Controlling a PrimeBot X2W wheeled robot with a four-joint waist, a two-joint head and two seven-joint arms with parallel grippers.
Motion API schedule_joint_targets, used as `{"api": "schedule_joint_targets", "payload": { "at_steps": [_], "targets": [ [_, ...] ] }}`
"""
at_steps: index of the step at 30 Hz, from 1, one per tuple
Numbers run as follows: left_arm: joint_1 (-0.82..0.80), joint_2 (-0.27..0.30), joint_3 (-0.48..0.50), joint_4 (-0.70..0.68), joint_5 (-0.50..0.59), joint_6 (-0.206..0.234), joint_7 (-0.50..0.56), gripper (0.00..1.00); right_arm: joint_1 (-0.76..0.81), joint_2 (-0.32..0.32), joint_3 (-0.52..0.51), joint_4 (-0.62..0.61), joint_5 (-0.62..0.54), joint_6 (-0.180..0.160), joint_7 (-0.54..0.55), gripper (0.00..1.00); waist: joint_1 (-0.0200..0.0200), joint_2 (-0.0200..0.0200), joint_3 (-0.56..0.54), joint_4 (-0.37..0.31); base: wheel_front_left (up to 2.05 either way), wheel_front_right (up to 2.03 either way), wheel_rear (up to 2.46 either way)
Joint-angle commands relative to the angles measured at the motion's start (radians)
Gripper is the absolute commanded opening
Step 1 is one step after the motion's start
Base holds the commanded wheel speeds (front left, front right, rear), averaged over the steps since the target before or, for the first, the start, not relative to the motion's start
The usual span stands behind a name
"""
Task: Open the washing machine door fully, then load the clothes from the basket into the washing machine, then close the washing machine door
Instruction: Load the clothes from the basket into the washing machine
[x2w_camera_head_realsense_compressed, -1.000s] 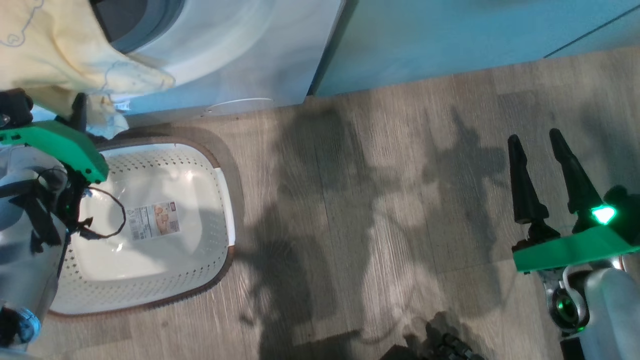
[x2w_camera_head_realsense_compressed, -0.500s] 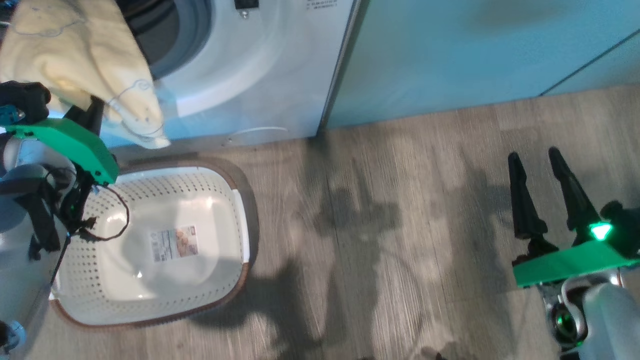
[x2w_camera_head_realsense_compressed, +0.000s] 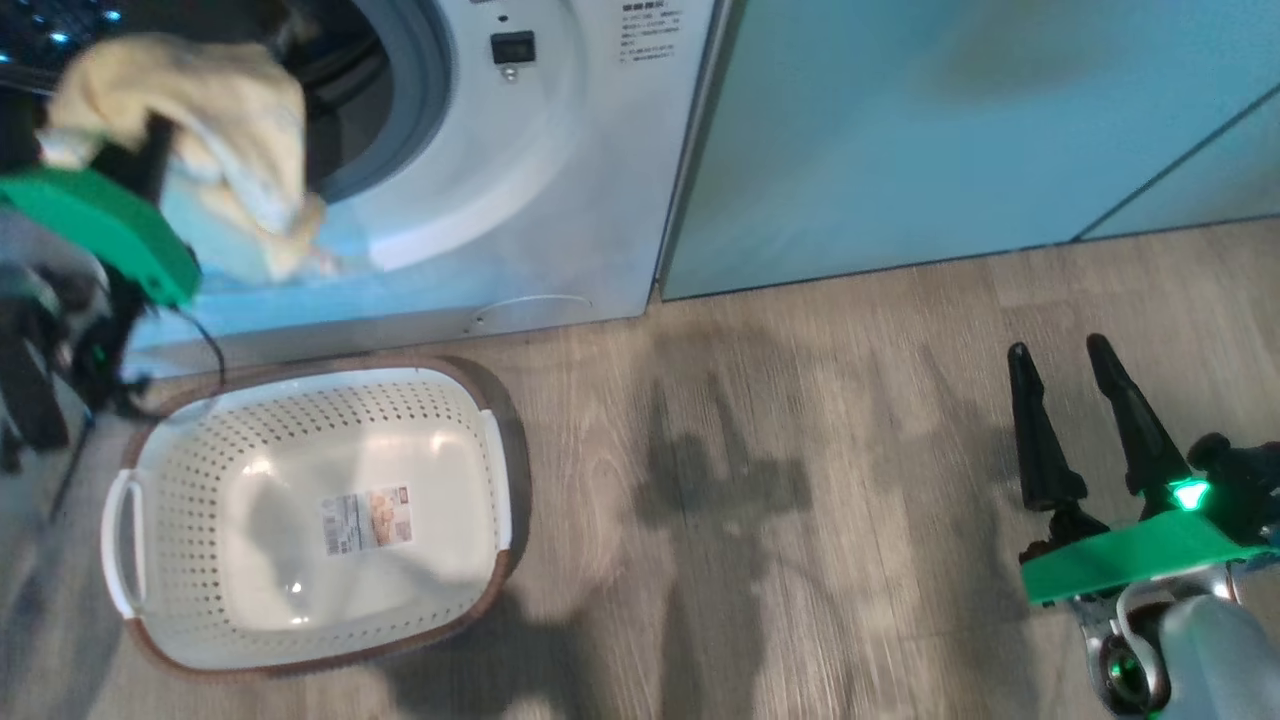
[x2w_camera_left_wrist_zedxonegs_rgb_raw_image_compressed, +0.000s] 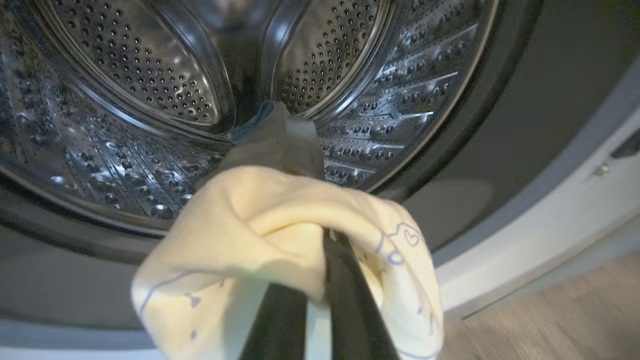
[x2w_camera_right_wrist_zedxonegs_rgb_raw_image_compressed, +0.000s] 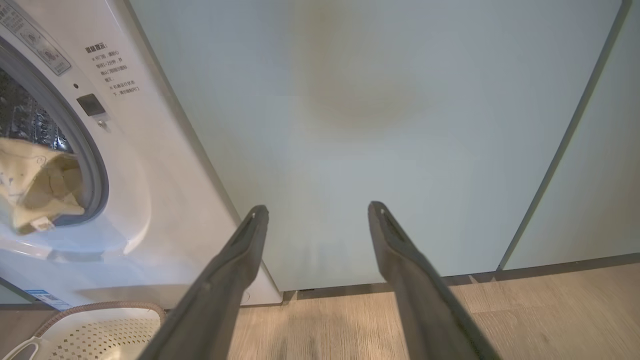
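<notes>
My left gripper (x2w_camera_head_realsense_compressed: 150, 140) is shut on a pale yellow garment of the clothes (x2w_camera_head_realsense_compressed: 235, 120), holding it at the open mouth of the white washing machine (x2w_camera_head_realsense_compressed: 520, 170). In the left wrist view the cloth (x2w_camera_left_wrist_zedxonegs_rgb_raw_image_compressed: 260, 215) drapes over my fingers (x2w_camera_left_wrist_zedxonegs_rgb_raw_image_compressed: 350, 300), just in front of the steel drum (x2w_camera_left_wrist_zedxonegs_rgb_raw_image_compressed: 150, 75). A pale fold with blue trim (x2w_camera_left_wrist_zedxonegs_rgb_raw_image_compressed: 272, 135) reaches over the drum's lip. The cream basket (x2w_camera_head_realsense_compressed: 200, 440) stands on the floor below the machine, with just a label inside. The washing machine door is out of view. My right gripper (x2w_camera_head_realsense_compressed: 1055, 350) hangs open over bare floor, far right.
Pale teal cabinets (x2w_camera_head_realsense_compressed: 900, 130) stand right of the machine, and my right gripper (x2w_camera_right_wrist_zedxonegs_rgb_raw_image_compressed: 317, 209) points at their fronts (x2w_camera_right_wrist_zedxonegs_rgb_raw_image_compressed: 375, 125). The right wrist view also has the garment (x2w_camera_right_wrist_zedxonegs_rgb_raw_image_compressed: 35, 185) in the drum mouth and the basket rim (x2w_camera_right_wrist_zedxonegs_rgb_raw_image_compressed: 100, 306). Wood floor (x2w_camera_head_realsense_compressed: 750, 450) stretches between basket and right arm.
The head camera has tilted up toward the machine. My left gripper has lifted the garment from above the basket to the drum mouth. The right gripper stays open and still.
</notes>
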Motion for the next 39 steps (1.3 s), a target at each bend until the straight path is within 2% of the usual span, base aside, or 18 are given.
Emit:
{"api": "schedule_joint_targets", "payload": {
  "at_steps": [1,9,17,25,32,35,39],
  "targets": [
    [-0.075,0.061,0.034,-0.021,-0.007,-0.001,0.009,0.00,-0.016,-0.012,0.021,-0.033,0.003,0.002,-0.007,1.00,0.0001,0.0000,0.019,-0.013,0.00,0.00,0.00],
    [-0.273,0.083,0.035,0.058,-0.042,-0.001,0.118,0.00,-0.063,-0.003,0.029,-0.038,0.014,0.002,-0.007,1.00,0.0001,0.0000,0.116,-0.062,0.00,0.00,0.00],
    [-0.454,0.100,0.010,0.176,0.001,-0.001,0.136,0.00,-0.106,0.004,0.060,-0.044,0.043,0.002,-0.007,1.00,0.0001,0.0000,0.215,-0.125,0.00,0.00,0.00],
    [-0.624,0.111,-0.011,0.269,0.067,0.006,0.079,0.00,-0.141,0.004,0.083,-0.058,0.083,0.002,-0.007,1.00,0.0001,0.0000,0.298,-0.169,0.00,0.00,0.00],
    [-0.763,0.100,-0.026,0.325,0.135,0.029,-0.046,0.00,-0.175,0.004,0.090,-0.065,0.099,0.002,-0.007,1.00,0.0001,0.0000,0.354,-0.187,0.00,0.00,0.00],
    [-0.801,0.104,0.000,0.307,0.157,0.042,-0.069,0.00,-0.184,0.004,0.092,-0.067,0.104,0.002,-0.007,1.00,0.0001,0.0000,0.368,-0.189,0.00,0.00,0.00],
    [-0.798,0.119,0.072,0.186,0.204,0.059,-0.071,0.00,-0.192,0.004,0.096,-0.069,0.109,0.002,-0.007,1.00,0.0001,0.0000,0.385,-0.190,0.00,0.00,0.00]
  ]
}}
